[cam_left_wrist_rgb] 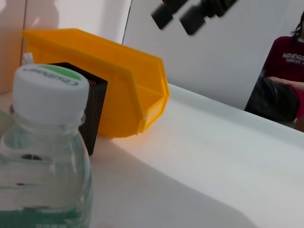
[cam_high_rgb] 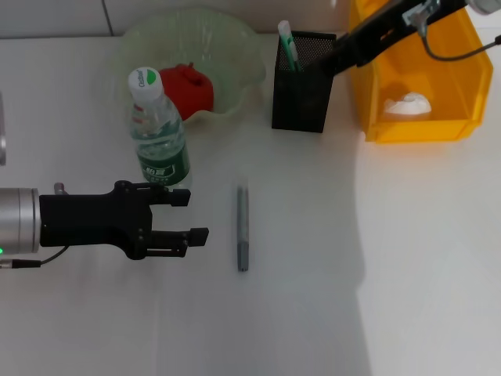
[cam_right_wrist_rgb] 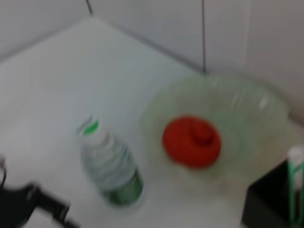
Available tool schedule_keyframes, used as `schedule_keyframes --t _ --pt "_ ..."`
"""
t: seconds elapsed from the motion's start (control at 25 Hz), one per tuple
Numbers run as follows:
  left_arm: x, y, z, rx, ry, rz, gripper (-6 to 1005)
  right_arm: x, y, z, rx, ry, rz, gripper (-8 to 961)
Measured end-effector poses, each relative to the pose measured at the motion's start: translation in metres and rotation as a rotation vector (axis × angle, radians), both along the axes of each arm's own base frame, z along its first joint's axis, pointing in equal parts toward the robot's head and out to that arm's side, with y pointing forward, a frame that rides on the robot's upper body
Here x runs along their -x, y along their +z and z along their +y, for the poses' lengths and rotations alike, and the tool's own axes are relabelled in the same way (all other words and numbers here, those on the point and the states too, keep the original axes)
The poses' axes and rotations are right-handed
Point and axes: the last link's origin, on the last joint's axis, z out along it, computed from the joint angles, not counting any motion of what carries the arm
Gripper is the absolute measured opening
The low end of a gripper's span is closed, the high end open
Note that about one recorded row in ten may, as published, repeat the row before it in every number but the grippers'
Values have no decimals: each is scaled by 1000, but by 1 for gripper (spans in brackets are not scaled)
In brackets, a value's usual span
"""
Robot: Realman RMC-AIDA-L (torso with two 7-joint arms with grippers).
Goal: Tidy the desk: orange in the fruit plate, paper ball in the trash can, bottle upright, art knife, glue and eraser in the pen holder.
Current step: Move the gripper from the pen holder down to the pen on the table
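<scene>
Centrally, the art knife (cam_high_rgb: 243, 229) is lying flat on the white surface (cam_high_rgb: 313, 298) in the lower middle of the head view, its long axis running up and down the frame. The left gripper (cam_high_rgb: 197, 216) is hovering just to its left, jaws released and pointing rightward across that axis, with the upright bottle (cam_high_rgb: 159, 133) just above it. The pen holder (cam_high_rgb: 302, 81) is standing toward the upper middle, beyond the knife. The right gripper is lying at the upper right, by the top of the pen holder, its jaws' state not discernible; the left arm is judged the nearer.
</scene>
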Motion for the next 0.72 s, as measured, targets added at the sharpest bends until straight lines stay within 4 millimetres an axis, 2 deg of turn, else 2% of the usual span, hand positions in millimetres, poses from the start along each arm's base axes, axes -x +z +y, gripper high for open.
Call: schedule_keyframes --t 0.16,0.36,0.44,0.56,0.6,0.72 --pt "3 3 -1 1 3 6 770 4 -23 -5 75 -25 -152 611" --pt "7 4 -5 3 15 6 770 7 -41 -10 139 -16 -251 611" --pt "7 4 -5 3 15 6 770 7 -44 -11 145 -14 -262 611" --pt "11 4 -8 1 22 9 770 6 -68 -9 170 -17 -304 612" --pt "11 4 -8 1 22 9 770 6 -68 -9 170 -17 -304 612" --pt "11 5 -8 0 22 10 770 3 -88 -7 176 -18 -311 612"
